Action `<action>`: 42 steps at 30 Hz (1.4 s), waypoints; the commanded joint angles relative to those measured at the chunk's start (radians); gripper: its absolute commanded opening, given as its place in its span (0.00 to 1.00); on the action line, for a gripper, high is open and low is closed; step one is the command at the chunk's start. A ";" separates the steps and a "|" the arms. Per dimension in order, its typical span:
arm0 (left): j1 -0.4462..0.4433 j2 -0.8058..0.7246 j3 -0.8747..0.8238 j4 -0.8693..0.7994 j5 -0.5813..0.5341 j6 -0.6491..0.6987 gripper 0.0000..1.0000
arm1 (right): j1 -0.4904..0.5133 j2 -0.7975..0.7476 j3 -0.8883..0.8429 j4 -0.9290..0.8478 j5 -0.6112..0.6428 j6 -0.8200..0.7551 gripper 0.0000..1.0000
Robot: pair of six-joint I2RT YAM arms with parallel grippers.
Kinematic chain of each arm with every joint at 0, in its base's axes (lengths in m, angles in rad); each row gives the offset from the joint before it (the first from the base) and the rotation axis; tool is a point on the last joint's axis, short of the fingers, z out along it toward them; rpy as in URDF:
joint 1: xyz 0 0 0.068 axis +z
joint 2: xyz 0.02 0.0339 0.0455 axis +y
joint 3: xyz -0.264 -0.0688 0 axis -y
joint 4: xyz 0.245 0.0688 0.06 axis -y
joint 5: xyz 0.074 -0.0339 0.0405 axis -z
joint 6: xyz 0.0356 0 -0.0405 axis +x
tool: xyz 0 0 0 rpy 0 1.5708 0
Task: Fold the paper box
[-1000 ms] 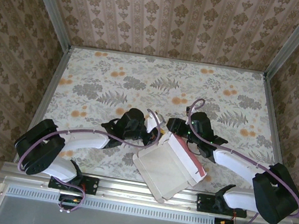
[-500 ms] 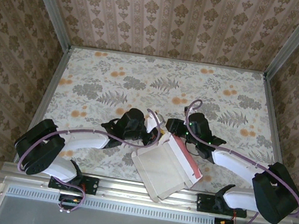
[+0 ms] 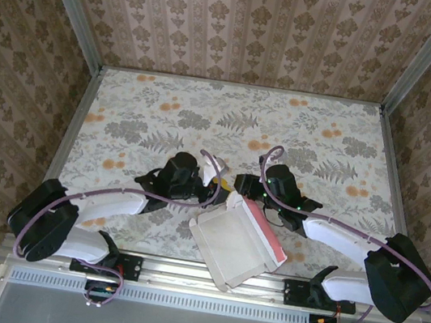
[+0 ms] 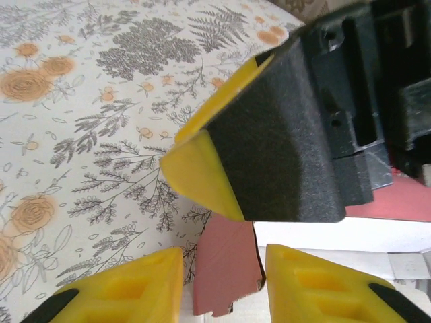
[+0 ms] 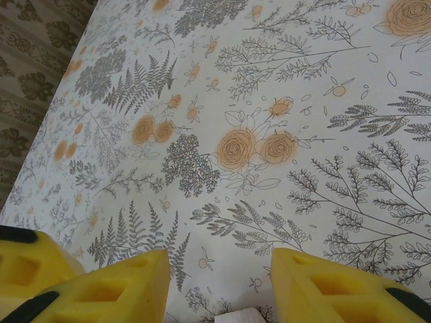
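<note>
The paper box (image 3: pixel 233 245) lies half-formed near the table's front edge, whitish inner face up, with a pink wall (image 3: pixel 269 236) raised on its right side. My left gripper (image 3: pixel 213 186) is at the box's far corner. In the left wrist view it stands open (image 4: pixel 223 252) around a pink flap (image 4: pixel 225 272), and neither pad touches the flap. My right gripper (image 3: pixel 237 188) faces it from the right, its yellow and black finger (image 4: pixel 269 155) just above that flap. It is open (image 5: pixel 221 259), with a whitish sliver of the box (image 5: pixel 246 316) below the gap.
The floral tablecloth (image 3: pixel 230 123) stretches flat behind both grippers to the papered back wall. Metal rails (image 3: pixel 66 146) line the table's sides. A yellow finger of the left gripper (image 5: pixel 20 266) shows at the lower left of the right wrist view.
Both grippers and the box have shifted a little to the left. The left arm has drawn back leftward.
</note>
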 commanded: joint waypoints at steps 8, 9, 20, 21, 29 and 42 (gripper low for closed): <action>0.094 -0.076 -0.069 -0.150 0.080 0.055 0.37 | 0.011 -0.007 0.023 -0.102 0.022 -0.029 0.45; 0.100 -0.062 -0.066 -0.147 0.085 0.062 0.37 | 0.011 -0.007 0.027 -0.105 0.020 -0.029 0.44; 0.094 0.136 0.005 -0.004 0.145 0.112 0.44 | 0.011 -0.001 0.034 -0.115 0.010 -0.022 0.44; 0.084 0.146 0.019 -0.007 0.143 0.119 0.44 | 0.010 0.000 0.035 -0.115 0.008 -0.021 0.44; 0.049 0.180 0.072 -0.011 0.139 0.136 0.45 | 0.010 0.006 0.034 -0.103 0.002 -0.009 0.43; -0.006 0.208 0.105 -0.002 0.116 0.129 0.46 | 0.008 0.004 0.033 -0.099 -0.017 0.014 0.41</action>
